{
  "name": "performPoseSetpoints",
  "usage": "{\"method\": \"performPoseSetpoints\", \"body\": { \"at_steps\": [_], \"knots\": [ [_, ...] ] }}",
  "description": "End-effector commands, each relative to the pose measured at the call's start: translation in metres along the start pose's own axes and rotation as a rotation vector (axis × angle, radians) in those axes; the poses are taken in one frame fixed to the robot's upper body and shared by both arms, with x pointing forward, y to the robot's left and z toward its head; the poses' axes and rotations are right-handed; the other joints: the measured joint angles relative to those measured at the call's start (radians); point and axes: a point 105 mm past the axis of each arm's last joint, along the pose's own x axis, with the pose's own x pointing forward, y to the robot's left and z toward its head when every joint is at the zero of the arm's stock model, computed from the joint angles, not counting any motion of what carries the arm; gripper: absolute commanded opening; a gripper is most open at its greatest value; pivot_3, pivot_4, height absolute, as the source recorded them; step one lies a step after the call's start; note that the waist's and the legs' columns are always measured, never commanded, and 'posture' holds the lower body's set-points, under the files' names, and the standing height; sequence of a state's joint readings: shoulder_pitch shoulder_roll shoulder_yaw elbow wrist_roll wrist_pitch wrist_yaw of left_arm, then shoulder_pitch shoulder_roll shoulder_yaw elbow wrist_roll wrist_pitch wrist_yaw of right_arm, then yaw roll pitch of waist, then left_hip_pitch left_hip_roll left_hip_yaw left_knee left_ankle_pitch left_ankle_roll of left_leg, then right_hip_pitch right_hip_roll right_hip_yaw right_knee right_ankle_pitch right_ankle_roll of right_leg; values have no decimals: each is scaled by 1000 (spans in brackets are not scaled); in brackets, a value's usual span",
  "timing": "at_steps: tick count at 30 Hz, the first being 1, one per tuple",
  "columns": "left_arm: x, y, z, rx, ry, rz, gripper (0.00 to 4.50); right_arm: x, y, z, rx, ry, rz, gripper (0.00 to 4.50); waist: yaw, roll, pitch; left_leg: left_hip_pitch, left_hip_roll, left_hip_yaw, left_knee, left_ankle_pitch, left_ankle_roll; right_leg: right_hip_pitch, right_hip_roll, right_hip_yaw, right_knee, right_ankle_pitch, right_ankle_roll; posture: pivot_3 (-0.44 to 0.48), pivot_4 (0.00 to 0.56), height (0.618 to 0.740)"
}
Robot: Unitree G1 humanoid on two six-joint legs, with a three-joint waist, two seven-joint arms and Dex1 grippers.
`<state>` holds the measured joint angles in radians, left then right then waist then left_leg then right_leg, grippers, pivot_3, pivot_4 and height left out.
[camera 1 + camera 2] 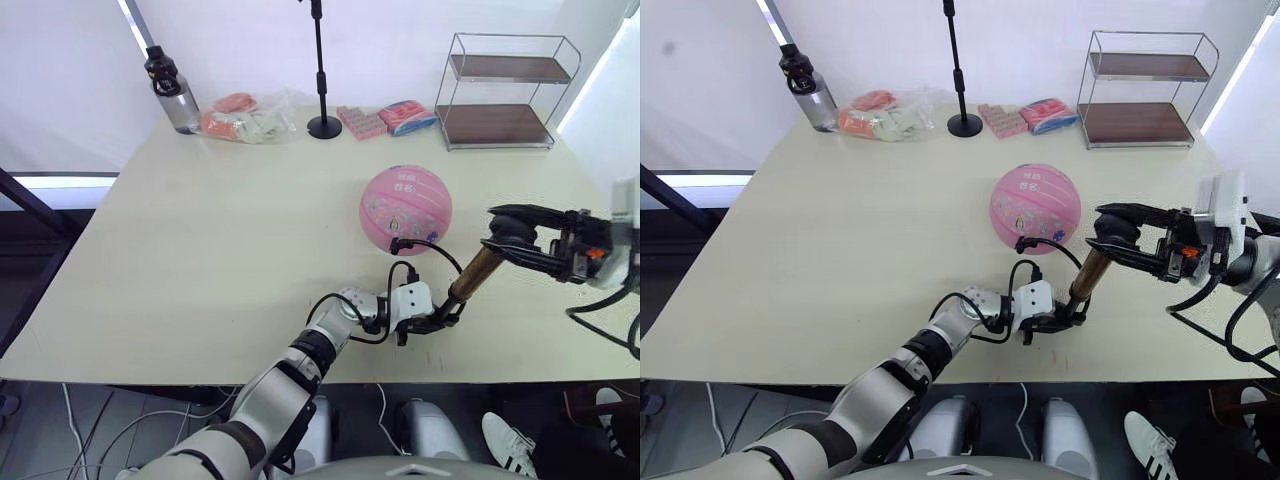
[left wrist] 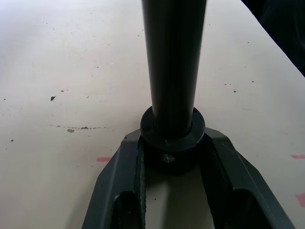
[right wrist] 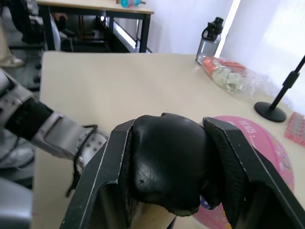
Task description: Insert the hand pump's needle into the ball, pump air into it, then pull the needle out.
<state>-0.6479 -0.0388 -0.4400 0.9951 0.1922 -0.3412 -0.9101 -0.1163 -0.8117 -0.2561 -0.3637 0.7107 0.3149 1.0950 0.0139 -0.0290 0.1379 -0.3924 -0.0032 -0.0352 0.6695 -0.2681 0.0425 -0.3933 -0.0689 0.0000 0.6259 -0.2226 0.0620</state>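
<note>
A pink ball point(image 1: 405, 208) rests on the cream table point(image 1: 200, 260), right of centre. The hand pump point(image 1: 478, 272) stands tilted in front of it, bronze barrel leaning right. My left gripper point(image 1: 440, 318) is shut on the pump's black bottom cap point(image 2: 172, 138), low over the table. To the right, my right gripper point(image 1: 520, 232) is shut on the pump's black handle point(image 3: 167, 162). The thin black hose point(image 1: 440, 248) loops from the pump's base to the ball. The needle's black fitting point(image 1: 397, 244) sits against the ball's near side; the pin itself is hidden.
Along the table's back edge stand a dark-capped bottle point(image 1: 172, 92), bagged snacks point(image 1: 245, 117), a black stand pole point(image 1: 322, 70), pink packets point(image 1: 385, 118) and a wire two-tier shelf point(image 1: 505, 90). The table's front edge runs just below my left gripper.
</note>
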Motion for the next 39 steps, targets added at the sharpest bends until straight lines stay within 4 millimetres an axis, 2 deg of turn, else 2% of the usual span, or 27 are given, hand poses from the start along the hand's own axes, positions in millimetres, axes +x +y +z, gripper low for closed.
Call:
{"method": "performPoseSetpoints", "body": {
  "at_steps": [1, 5, 10, 12, 15, 20, 24, 28, 31, 36, 39],
  "knots": [
    [-6, -26, -45, -93, 158, -73, 1087, 4, 13, -48, 86, 94, 19, 1653, 0, 0, -1, 0, 0, 0, 0, 0, 0, 0, 0, 0, 0, 0, 0, 0, 150, 740],
    [-6, -25, -45, -92, 157, -73, 1087, 1, 21, -85, 108, 133, -2, 1653, -1, -1, -5, 1, 0, 1, 0, 0, 0, 0, 0, 1, 0, 0, 0, 0, 150, 740],
    [-7, -24, -45, -92, 157, -71, 1087, -1, 32, -115, 125, 164, -10, 1653, -1, -2, -6, 9, 1, 1, -1, 0, 0, 8, 1, 0, 0, -3, -5, 0, 150, 740],
    [-7, -24, -45, -92, 157, -70, 1086, -1, 37, -123, 117, 181, 3, 1653, -2, -2, -6, 11, 2, 1, -2, 0, 0, 10, 2, 0, 0, -3, -5, 0, 150, 740],
    [-6, -26, -46, -91, 158, -73, 1086, 1, 30, -116, 83, 164, -14, 1653, -2, -5, -8, 13, 4, 0, -2, 0, 0, 12, 4, 0, 0, -4, -4, 0, 150, 740],
    [-7, -25, -45, -87, 161, -77, 1086, 4, 7, -58, 17, 36, -19, 1653, -1, 0, -5, 13, 5, 0, -1, 0, 0, 12, 5, 0, 0, -4, -5, 0, 150, 740],
    [-7, -24, -45, -84, 164, -78, 1086, 0, -3, -24, 8, -9, -13, 1653, 2, 7, 0, 10, 4, 1, -1, 0, 0, 10, 3, 0, -1, -3, -6, 0, 150, 740],
    [-7, -24, -45, -82, 165, -81, 1085, -8, -14, 26, 3, -87, -12, 1653, 2, 13, 4, 4, 2, 1, -1, 0, 0, 4, 1, 0, -1, -3, -6, 0, 150, 740],
    [-6, -25, -45, -84, 162, -85, 1085, -14, -19, 49, -11, -84, -2, 1653, 2, 13, 5, -3, 1, 1, 0, 0, 0, -2, 0, 0, -1, -1, -2, 0, 150, 740],
    [-5, -27, -44, -88, 159, -86, 1085, -22, -23, 73, -25, -70, 8, 1653, 3, 12, 6, -4, -1, 0, 0, 0, 0, -3, -2, 0, -1, -1, -2, 0, 150, 740],
    [-5, -27, -45, -87, 159, -86, 1084, -24, -26, 98, -60, -95, 9, 1653, 2, 14, 7, -5, -1, 0, 0, 0, 0, -3, -2, 0, -1, -1, -2, 0, 150, 740]
  ]
}}
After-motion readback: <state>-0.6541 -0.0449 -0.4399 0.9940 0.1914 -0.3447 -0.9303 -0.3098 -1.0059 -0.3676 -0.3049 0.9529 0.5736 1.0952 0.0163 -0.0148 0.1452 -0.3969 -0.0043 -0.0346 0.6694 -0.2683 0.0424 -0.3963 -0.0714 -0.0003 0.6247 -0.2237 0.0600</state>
